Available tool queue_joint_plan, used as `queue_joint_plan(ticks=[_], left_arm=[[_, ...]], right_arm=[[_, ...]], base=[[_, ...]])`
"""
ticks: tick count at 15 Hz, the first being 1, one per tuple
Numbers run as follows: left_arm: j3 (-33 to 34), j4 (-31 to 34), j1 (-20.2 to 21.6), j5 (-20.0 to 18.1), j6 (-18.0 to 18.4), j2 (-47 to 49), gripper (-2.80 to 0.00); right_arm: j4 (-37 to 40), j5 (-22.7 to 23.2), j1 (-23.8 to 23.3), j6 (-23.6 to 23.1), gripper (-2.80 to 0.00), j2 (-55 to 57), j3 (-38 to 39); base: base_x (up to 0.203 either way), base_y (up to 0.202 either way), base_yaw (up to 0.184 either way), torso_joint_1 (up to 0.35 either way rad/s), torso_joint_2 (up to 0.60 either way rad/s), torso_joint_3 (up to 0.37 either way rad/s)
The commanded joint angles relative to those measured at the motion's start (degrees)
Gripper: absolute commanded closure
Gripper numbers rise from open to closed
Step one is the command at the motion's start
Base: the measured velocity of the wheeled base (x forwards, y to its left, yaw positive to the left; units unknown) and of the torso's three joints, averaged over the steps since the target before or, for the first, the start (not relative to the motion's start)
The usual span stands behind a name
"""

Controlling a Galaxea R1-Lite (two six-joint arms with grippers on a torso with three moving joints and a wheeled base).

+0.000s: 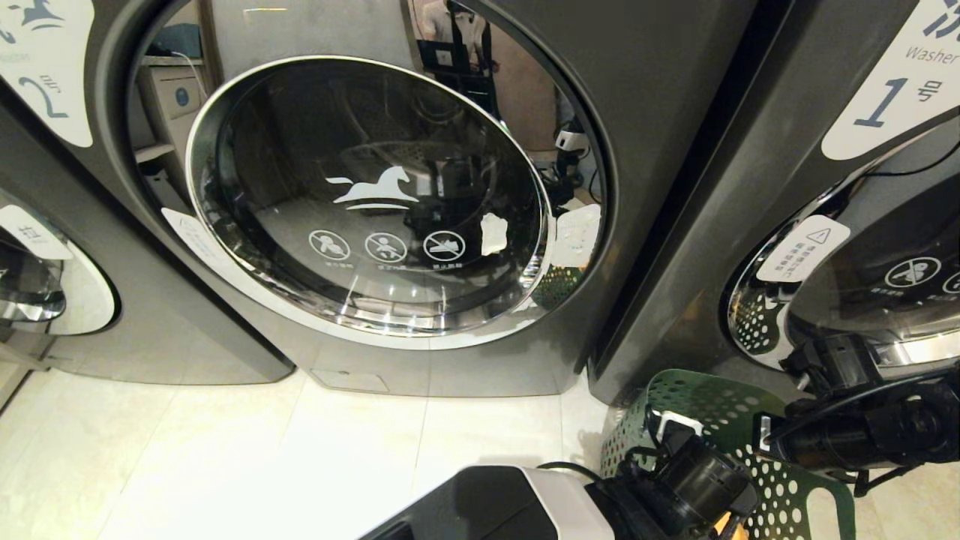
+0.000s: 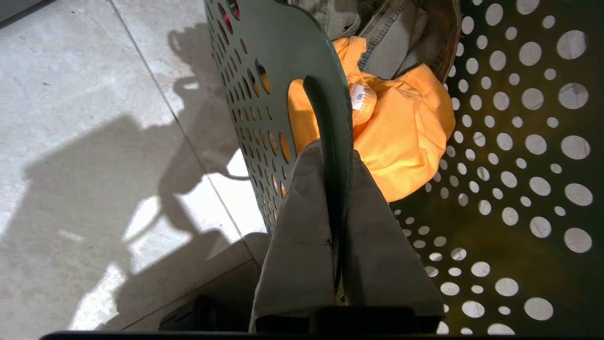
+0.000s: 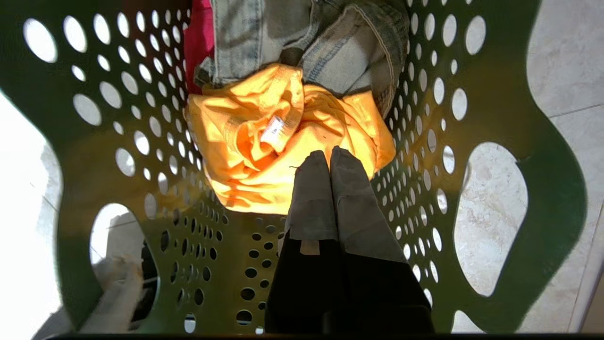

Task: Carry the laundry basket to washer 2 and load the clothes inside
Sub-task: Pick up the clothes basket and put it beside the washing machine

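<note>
Washer 2 fills the head view, with its numeral label at the upper left. Its chrome-ringed glass door is closed. The dark green laundry basket stands on the floor at the lower right, in front of the gap between two washers. My left gripper is shut on the basket's wall, one finger on each side of it. My right gripper is shut inside the basket, above the yellow garment, with nothing between its fingers. The denim piece and the pink-red garment lie beyond.
The washer labelled 1 stands to the right, just behind the basket. Another washer shows at the far left. Pale floor tiles spread out before washer 2. Both arms crowd the lower right corner.
</note>
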Motion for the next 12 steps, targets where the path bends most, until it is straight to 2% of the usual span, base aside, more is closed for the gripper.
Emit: queue_joint_plan(ticks=[1,6,12], left_arm=[[0.08,0.27,-0.03,0.42,-0.12,0.29,0.00],[0.26,0.36,0.06,2.49,-0.12,0.38,0.00],[0.18,1.74,-0.12,2.53,0.14,-0.68,0.00]], right_arm=[[-0.16,-0.04,-0.02,0.12,0.00,-0.29,0.27],[-0.55,-0.04,0.01,0.21,0.00,-0.47,0.58],[-0.86,-0.04,0.02,0.21,0.00,-0.75,1.15]], base=[[0.000,0.000,0.000,0.000,0.00,0.000],[0.000,0.000,0.000,0.000,0.00,0.000],[0.000,0.000,0.000,0.000,0.00,0.000]])
